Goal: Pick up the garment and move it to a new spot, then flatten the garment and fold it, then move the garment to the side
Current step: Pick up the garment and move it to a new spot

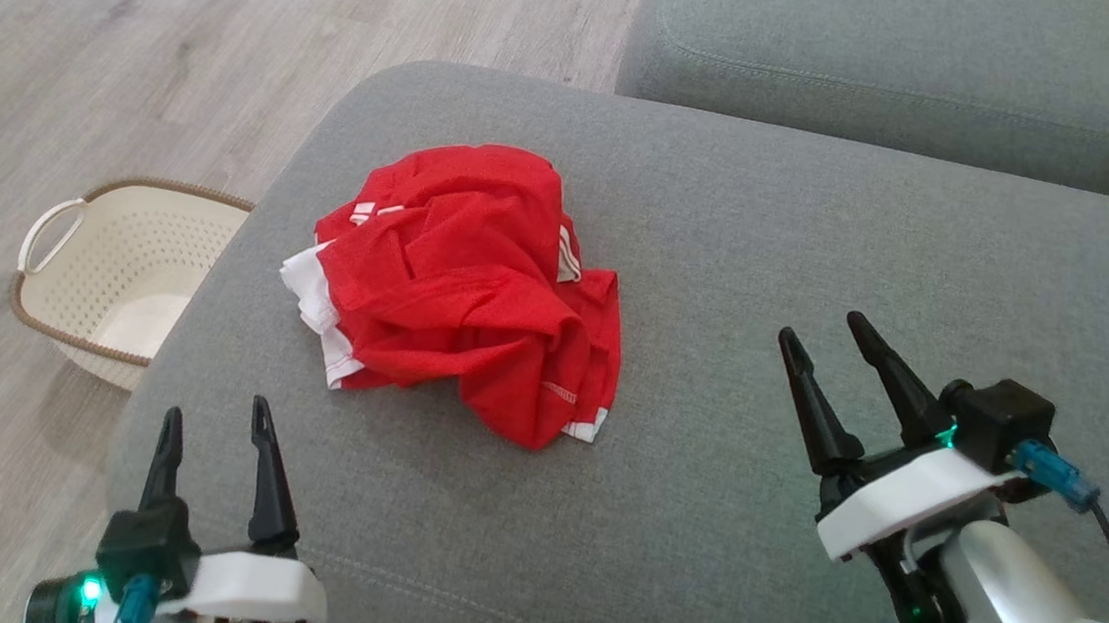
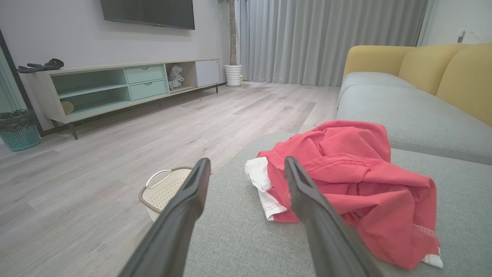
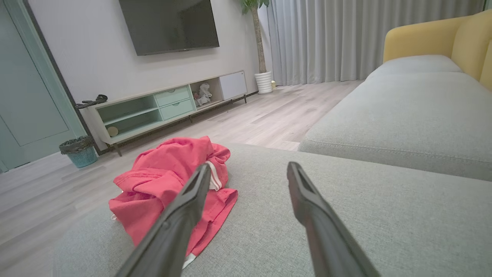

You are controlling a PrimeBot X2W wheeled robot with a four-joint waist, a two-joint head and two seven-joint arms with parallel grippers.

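Observation:
A red garment (image 1: 467,279) with white trim lies crumpled in a heap on the grey sofa cushion (image 1: 711,268). In the left wrist view the garment (image 2: 353,181) sits just ahead and right of my fingers; in the right wrist view the garment (image 3: 169,181) lies ahead to the left. My left gripper (image 1: 215,421) hovers open near the cushion's left front, short of the heap. Off to the garment's right, my right gripper (image 1: 828,338) is open too. Nothing is between either pair of fingers.
A cream perforated basket (image 1: 115,280) stands on the wood floor left of the cushion. A second grey seat cushion (image 1: 913,49) lies behind, with yellow backrests (image 2: 442,65). A TV cabinet (image 3: 165,107) and a small bin (image 3: 78,152) stand by the far wall.

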